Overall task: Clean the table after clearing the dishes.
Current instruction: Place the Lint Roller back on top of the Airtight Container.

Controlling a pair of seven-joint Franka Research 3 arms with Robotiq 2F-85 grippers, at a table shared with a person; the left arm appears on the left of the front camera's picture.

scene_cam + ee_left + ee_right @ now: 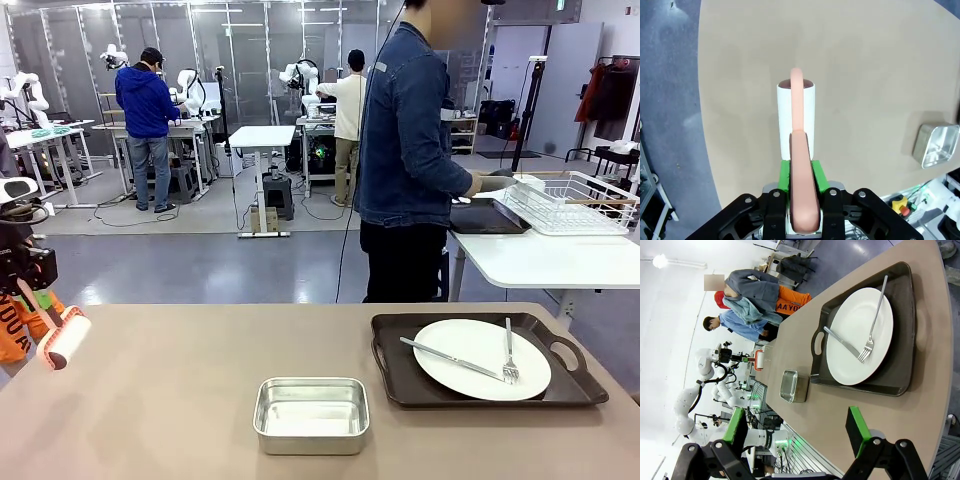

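Observation:
On the right of the beige-brown table [150, 400] lies a dark tray [395, 375] with a white plate [470, 355], a fork [509, 350] and a knife [445, 357]. In the right wrist view the same tray [902, 315] and plate [855, 335] lie ahead of my open, empty right gripper [797, 427], which hovers above the table. My left gripper [802, 175] is shut on the pink handle of a lint roller [796, 120]. Its white roll [65, 340] hangs over the table's left edge.
A small steel pan [311, 414] stands near the table's front middle, also seen as the pan [935, 145]. Beyond the far edge, a person in a denim jacket [405, 150] stands at a white side table [540, 262] with a wire rack [570, 205] and another dark tray [485, 220].

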